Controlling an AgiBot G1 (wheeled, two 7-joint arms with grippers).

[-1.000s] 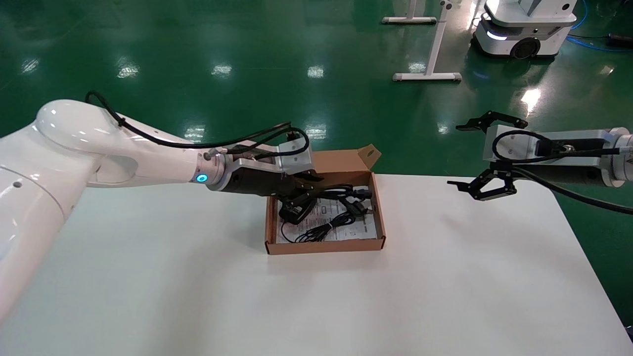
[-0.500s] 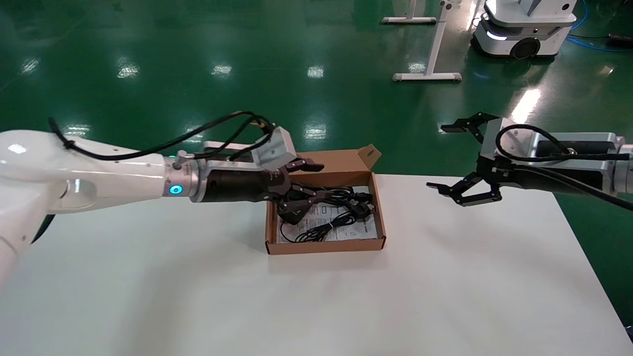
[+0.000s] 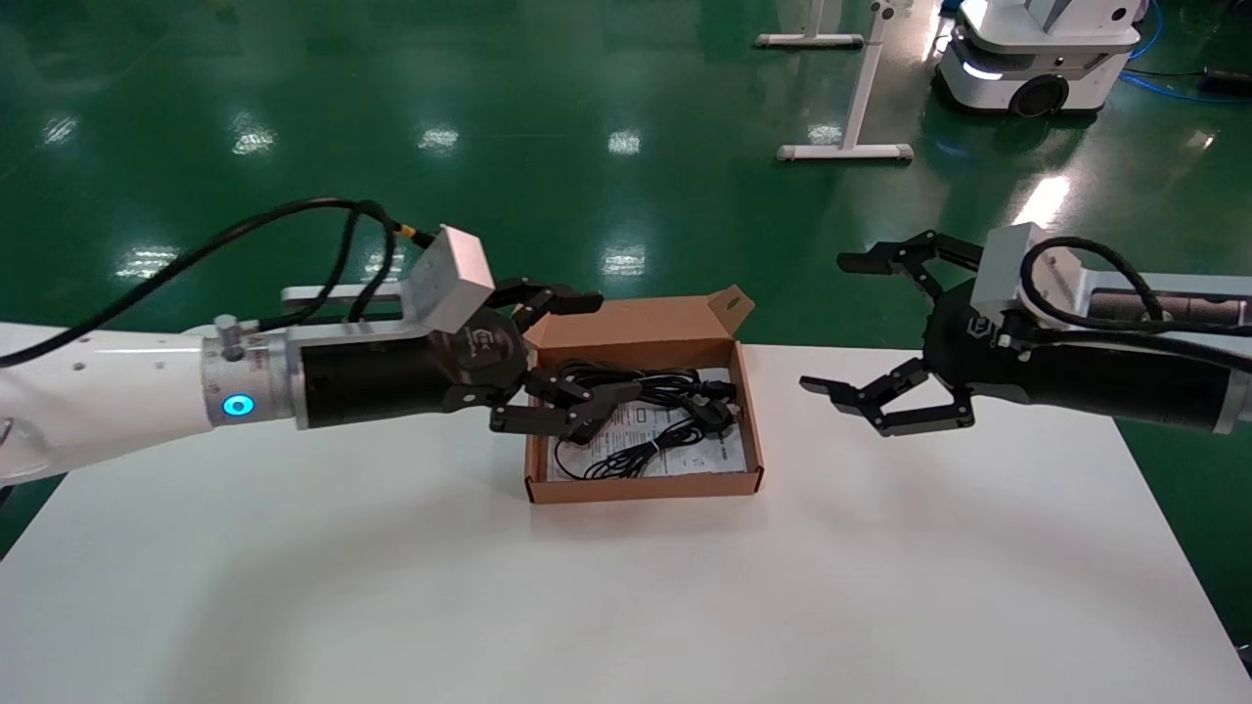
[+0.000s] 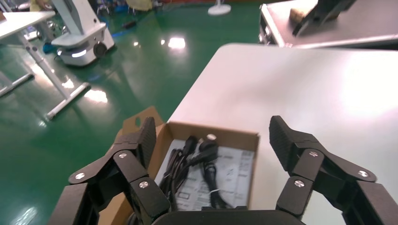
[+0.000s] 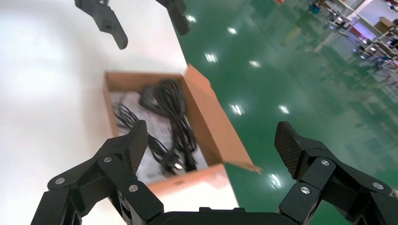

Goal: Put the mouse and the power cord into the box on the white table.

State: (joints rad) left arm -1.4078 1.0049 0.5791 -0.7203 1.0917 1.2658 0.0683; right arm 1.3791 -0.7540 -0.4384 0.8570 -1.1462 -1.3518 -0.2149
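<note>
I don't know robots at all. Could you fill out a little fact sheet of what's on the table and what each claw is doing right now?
Surface: white table
Container: cardboard box, lid flap open
Inside box: power cord, a thin black wire, printed sheet
Mouse: cannot tell
Left gripper: open, empty, at the box's left edge
Right gripper: open, empty, above the table to the box's right

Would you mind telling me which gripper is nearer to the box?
Left. The left gripper hangs open at the left wall of the box; the right gripper hovers open, well off its right side.
</note>
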